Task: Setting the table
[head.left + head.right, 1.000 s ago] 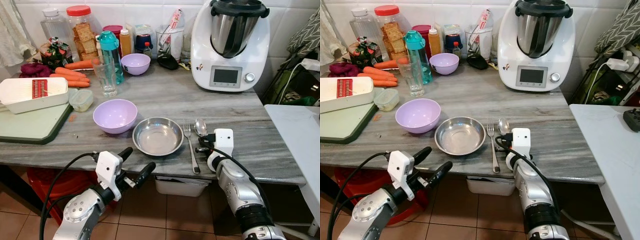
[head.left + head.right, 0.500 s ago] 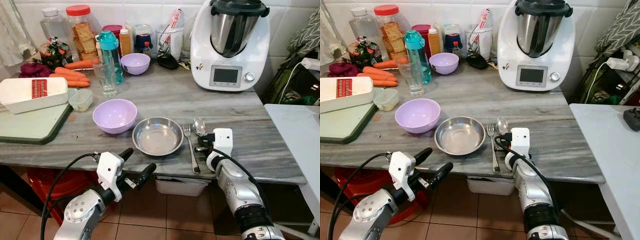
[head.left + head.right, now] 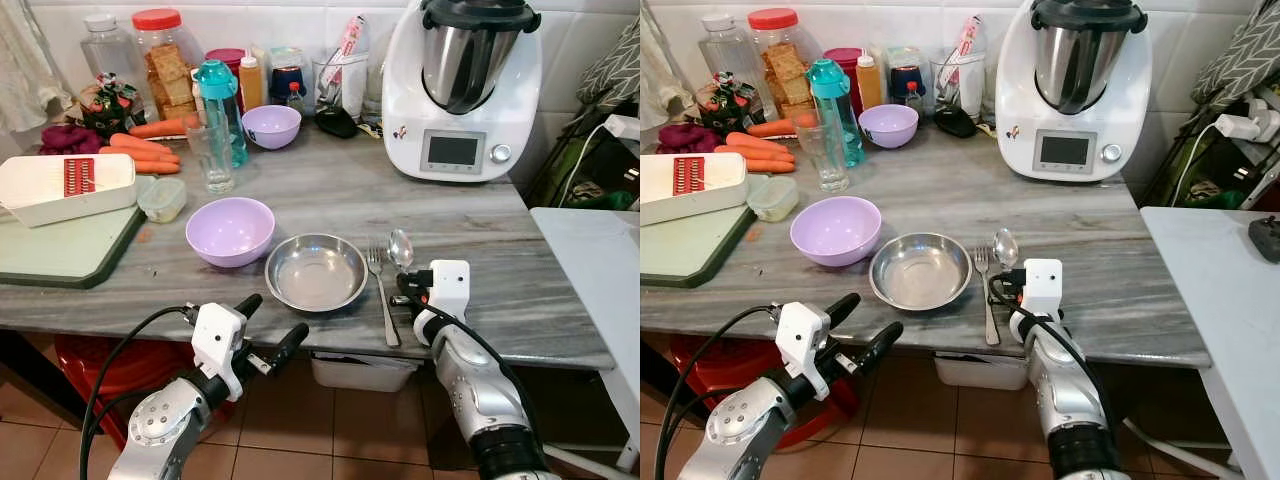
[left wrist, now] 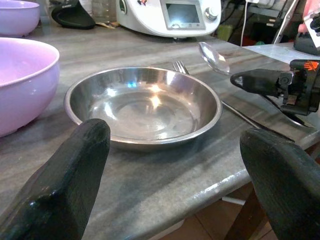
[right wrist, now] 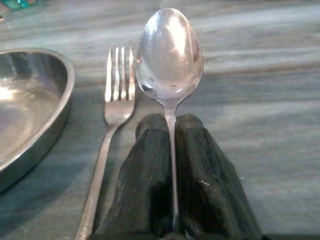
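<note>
Take the steel plate (image 3: 315,271) as your landmark. Your left gripper (image 3: 268,328) hangs above the counter edge in front of it, fingers spread, holding nothing. Just right of the plate lies the fork (image 3: 380,290). Right of that, your right gripper (image 3: 410,288) pinches the spoon (image 5: 169,56) by its handle, bowl pointing away.

White food processor (image 3: 462,85), carrots (image 3: 143,150), green cutting board (image 3: 60,250), teal bottle (image 3: 220,105)
</note>
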Robot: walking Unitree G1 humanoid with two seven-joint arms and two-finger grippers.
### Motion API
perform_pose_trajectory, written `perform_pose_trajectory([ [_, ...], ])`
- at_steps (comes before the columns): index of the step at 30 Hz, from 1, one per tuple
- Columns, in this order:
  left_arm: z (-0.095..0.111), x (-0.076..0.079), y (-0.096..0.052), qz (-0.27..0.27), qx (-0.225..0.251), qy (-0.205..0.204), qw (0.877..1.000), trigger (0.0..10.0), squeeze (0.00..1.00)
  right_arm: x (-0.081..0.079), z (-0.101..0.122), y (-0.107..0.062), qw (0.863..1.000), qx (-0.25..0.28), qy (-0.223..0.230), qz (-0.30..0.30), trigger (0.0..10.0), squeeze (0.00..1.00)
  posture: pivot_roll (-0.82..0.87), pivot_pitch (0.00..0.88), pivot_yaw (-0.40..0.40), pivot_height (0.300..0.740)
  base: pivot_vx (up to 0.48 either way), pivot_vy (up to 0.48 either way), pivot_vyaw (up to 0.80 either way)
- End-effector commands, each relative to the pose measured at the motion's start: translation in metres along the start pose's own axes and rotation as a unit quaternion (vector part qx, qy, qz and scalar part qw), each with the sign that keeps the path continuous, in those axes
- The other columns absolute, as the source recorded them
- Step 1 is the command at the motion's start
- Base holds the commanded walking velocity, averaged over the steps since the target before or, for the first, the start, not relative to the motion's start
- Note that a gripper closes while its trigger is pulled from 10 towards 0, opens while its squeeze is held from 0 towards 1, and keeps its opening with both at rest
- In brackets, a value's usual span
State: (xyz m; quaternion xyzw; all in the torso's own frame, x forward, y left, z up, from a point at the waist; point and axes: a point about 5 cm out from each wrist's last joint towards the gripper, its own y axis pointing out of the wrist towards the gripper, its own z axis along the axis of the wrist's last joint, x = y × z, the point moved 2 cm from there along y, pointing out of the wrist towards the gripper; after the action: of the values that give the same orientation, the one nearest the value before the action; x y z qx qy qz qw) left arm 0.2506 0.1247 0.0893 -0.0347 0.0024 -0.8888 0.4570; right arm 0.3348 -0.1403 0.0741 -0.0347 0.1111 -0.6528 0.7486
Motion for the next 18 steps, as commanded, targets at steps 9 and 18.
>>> perform_pose_trajectory([
  [9,0.004,-0.002,0.003,0.002,0.01,0.008,1.0,10.0,0.0,0.004,0.01,-0.006,0.999,0.042,-0.032,-0.012,10.0,0.0,0.04,0.0,0.017,0.74,0.0,0.0,0.0],
  [18,0.002,-0.002,0.004,0.006,0.01,0.007,1.0,10.0,0.0,0.011,0.01,-0.009,0.997,0.053,-0.056,-0.03,10.0,0.0,0.04,0.0,0.014,0.74,0.0,0.0,0.0],
])
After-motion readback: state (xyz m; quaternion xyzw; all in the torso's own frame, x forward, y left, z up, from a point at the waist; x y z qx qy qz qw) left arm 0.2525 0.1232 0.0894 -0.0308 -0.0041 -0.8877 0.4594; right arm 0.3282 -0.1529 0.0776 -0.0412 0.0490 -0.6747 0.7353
